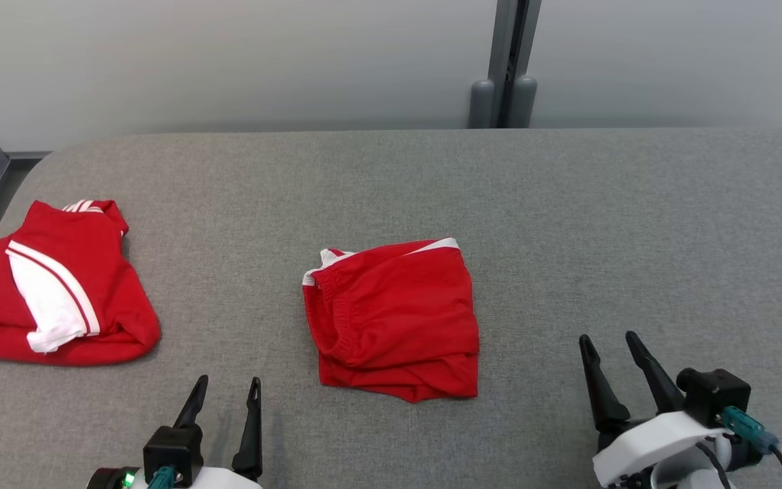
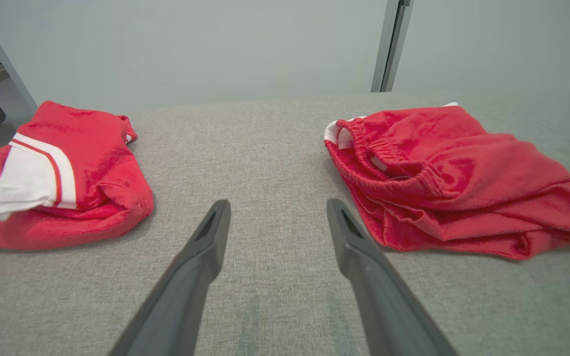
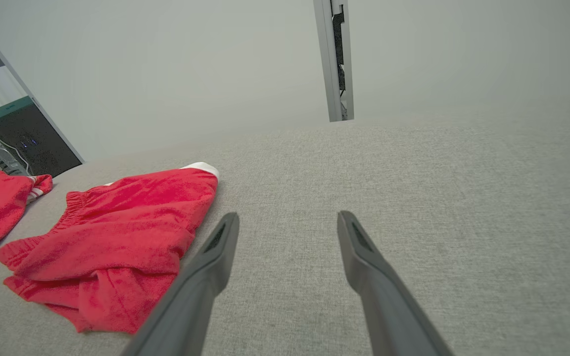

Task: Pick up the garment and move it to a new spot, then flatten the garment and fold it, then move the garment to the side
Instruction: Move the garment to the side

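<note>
The left gripper (image 1: 228,380) and right gripper (image 1: 607,337) are released, empty; the shorts (image 1: 394,319) look folded. Pinch every layer at opposite edges; lift level; set down clear of the shirt (image 1: 58,285).

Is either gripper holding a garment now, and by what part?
Nothing is held. The left gripper and right gripper have jaws open, clear of the red shorts and the red-and-white shirt.

The desk (image 1: 567,224) is covered in grey woven cloth, matt and slightly coarse. The garment (image 1: 394,319) is soft red cloth with a fuzzy nap and white trim, and the second red garment (image 1: 58,285) looks alike, with smoother white panels. The left pincer (image 1: 228,382) and right pincer (image 1: 607,337) have dark, matt, plastic-looking fingers.
</note>
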Robot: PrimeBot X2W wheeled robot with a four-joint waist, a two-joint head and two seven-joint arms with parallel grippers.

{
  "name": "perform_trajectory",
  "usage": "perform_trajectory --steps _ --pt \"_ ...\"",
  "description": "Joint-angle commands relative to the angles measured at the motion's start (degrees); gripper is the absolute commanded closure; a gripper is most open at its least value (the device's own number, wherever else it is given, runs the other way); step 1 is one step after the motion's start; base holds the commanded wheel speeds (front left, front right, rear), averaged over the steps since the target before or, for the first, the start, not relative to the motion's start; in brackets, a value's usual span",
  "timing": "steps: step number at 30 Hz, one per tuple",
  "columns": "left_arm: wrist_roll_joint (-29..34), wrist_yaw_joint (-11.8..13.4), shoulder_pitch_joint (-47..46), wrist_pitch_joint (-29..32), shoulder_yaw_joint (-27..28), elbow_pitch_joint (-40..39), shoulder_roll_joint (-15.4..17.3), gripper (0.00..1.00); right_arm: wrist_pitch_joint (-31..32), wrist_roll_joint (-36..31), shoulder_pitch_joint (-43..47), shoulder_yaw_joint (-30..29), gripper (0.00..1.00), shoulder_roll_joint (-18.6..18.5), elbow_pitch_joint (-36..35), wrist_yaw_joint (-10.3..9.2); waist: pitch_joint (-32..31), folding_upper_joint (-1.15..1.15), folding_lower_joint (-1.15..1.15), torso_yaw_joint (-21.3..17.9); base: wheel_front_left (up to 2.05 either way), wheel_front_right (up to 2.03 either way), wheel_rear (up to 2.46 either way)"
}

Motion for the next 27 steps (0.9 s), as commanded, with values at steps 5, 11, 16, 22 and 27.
perform_trajectory --steps 5,11,16,22,27 --pt "-1.12 -0.14 -2.71 -0.28 -0.98 0.20 0.23 0.00 -0.27 4.43 -5.23 5.85 0.00 -0.30 2.53 0.00 4.57 0.00 0.00 3.02 0.00 0.00 0.00" --pt "-1.52 -0.25 -4.58 -0.28 -2.46 0.45 0.24 0.00 -0.27 7.95 -11.70 11.36 0.00 -0.33 7.31 0.00 7.51 0.00 0.00 5.64 0.00 0.00 0.00" --pt "-1.74 -0.25 -5.23 -0.28 -2.78 1.03 0.22 0.00 -0.27 11.07 -15.91 14.78 0.00 -0.35 11.81 0.00 8.53 0.00 0.00 7.27 0.00 0.00 0.00" --pt "-1.85 -0.35 -5.29 -0.28 -3.25 1.37 0.23 0.00 -0.19 16.98 -19.62 20.57 0.00 -0.33 20.02 0.01 8.70 0.00 0.00 8.53 0.00 0.00 0.00" --pt "-1.57 -0.51 -5.37 -0.28 -2.88 1.57 0.25 0.00 -0.12 20.56 -21.07 24.05 0.82 -0.08 22.94 0.07 8.57 0.00 0.00 8.53 0.00 0.00 0.00"
